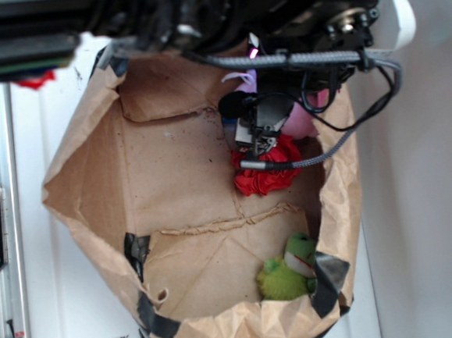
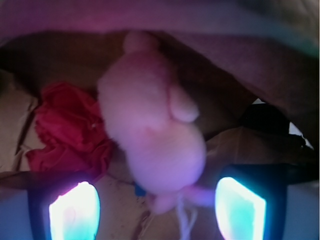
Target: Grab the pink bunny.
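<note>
The bunny [image 2: 152, 135] is seen lying in the paper bag [image 1: 86, 188], just beside the red flower [image 2: 67, 130], close under the claw [image 2: 157, 210]. The claw is held open, not touching it; its lit fingers [image 2: 75, 212] are spread either side of the bunny's near end. A frog [image 1: 289, 270] is well apart.

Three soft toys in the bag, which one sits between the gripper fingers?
The pink bunny, centred between the fingers. Red flower lies off to one side; green frog is farthest.
</note>
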You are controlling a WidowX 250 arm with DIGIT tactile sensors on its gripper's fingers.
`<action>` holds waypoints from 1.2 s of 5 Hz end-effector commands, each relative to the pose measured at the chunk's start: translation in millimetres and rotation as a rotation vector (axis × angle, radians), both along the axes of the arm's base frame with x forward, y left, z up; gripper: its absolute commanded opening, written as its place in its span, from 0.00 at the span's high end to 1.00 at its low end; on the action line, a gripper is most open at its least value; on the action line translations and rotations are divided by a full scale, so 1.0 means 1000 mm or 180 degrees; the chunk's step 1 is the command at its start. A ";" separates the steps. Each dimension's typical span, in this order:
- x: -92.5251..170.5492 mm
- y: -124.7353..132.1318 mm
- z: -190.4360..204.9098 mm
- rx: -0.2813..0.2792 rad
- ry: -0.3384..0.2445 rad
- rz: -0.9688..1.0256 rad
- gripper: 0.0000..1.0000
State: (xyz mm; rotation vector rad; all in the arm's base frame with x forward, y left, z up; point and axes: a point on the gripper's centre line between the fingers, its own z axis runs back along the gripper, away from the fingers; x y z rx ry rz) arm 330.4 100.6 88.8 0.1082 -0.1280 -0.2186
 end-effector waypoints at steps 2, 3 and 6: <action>0.013 0.010 0.031 0.0049 -0.0330 -0.0012 0.00; 0.009 -0.002 0.020 -0.0098 -0.0247 -0.0169 0.00; 0.026 -0.026 -0.016 -0.0163 -0.0229 -0.0323 0.00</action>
